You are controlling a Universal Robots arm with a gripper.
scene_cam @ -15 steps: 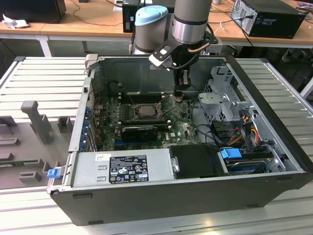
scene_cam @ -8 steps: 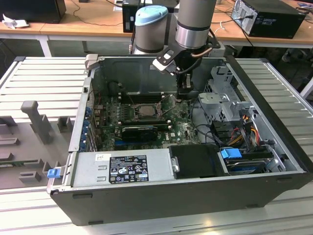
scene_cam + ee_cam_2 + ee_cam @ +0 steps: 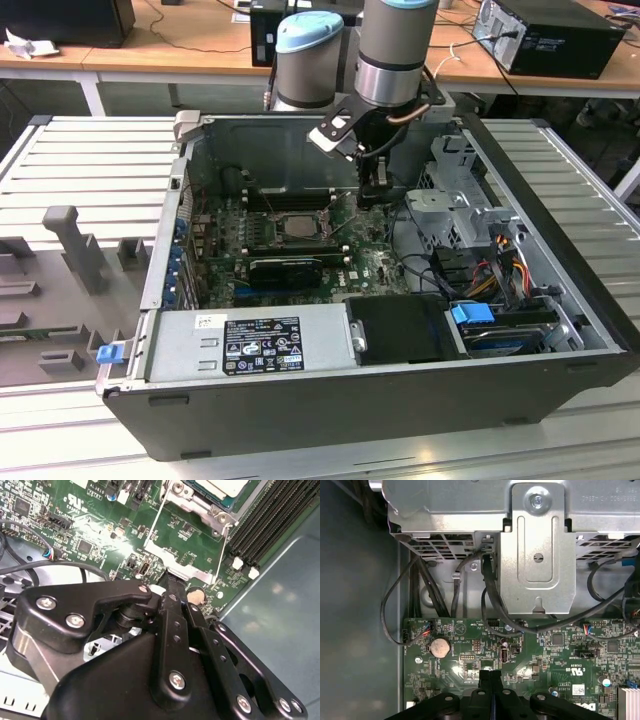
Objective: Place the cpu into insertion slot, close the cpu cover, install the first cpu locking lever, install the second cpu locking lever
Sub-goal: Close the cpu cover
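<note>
Beside the socket (image 3: pixel 295 225), low over the board (image 3: pixel 545 650): claw (image 3: pixel 490 674) pinched together, likely for one stiff pushing tip, at the raised silvery cover's (image 3: pixel 185 570) edge.

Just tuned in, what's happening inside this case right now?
The arm's tool, shut, is down inside the open computer case. Its tips are at the green motherboard, beside the insertion slot on the exterior view's right. The cpu already sits in that slot.
</note>
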